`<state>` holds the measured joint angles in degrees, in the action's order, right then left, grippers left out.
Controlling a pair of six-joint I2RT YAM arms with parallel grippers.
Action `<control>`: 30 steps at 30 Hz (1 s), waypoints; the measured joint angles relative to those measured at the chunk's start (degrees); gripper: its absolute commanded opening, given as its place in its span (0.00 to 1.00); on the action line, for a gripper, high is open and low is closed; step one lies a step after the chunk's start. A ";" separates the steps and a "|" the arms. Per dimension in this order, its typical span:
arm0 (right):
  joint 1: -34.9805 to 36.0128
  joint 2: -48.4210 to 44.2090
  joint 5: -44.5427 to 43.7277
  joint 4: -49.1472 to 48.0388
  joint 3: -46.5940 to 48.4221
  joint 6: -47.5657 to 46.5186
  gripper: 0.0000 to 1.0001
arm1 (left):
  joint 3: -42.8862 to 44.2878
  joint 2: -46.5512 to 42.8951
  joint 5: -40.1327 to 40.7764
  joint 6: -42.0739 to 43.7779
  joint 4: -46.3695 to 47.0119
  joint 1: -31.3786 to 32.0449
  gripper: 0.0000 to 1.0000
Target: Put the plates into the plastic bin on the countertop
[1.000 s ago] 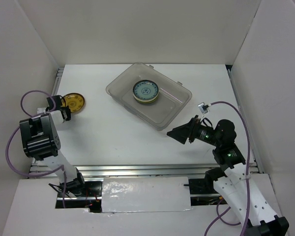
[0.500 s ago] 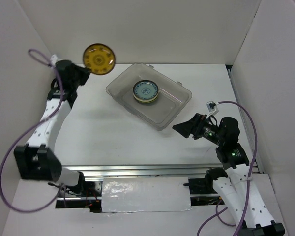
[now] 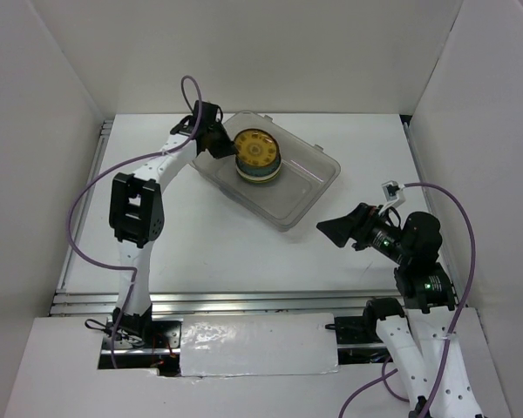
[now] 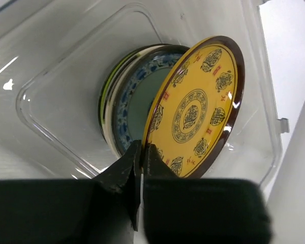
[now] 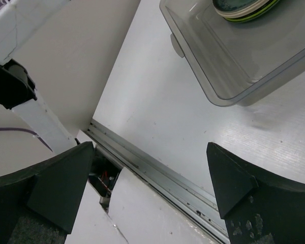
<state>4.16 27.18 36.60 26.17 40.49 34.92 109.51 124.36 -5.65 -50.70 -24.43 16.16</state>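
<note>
My left gripper (image 3: 227, 148) is shut on the rim of the golden-brown patterned plate (image 3: 256, 150) and holds it tilted over the stack of plates (image 3: 260, 176) inside the clear plastic bin (image 3: 305, 198). In the left wrist view the yellow plate (image 4: 198, 109) stands on edge, pinched at its lower rim by my gripper (image 4: 141, 152), with a teal-patterned plate (image 4: 134, 99) topping the stack behind it. My right gripper (image 3: 329, 230) is open and empty over the white countertop (image 3: 200, 244), right of the bin's near corner. The right wrist view shows the bin (image 5: 234, 66) and stack (image 5: 244, 10).
White walls enclose the countertop on three sides. A metal rail (image 3: 244, 300) runs along the front edge and also shows in the right wrist view (image 5: 157, 170). The left arm (image 3: 135, 209) reaches across the left part of the table.
My left gripper lifted the golden-brown plate from the left of the table, swung it high toward the back, and now holds it down over the stack in the bin. The right gripper drifted slightly right.
</note>
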 measured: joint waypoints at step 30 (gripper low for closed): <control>25.22 14.62 -56.22 24.50 34.16 -9.53 1.00 | -31.98 -67.78 31.04 20.70 -32.57 -4.00 0.99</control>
<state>29.39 41.80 -19.62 50.68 74.65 25.39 77.54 56.58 25.39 -30.00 -56.99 12.16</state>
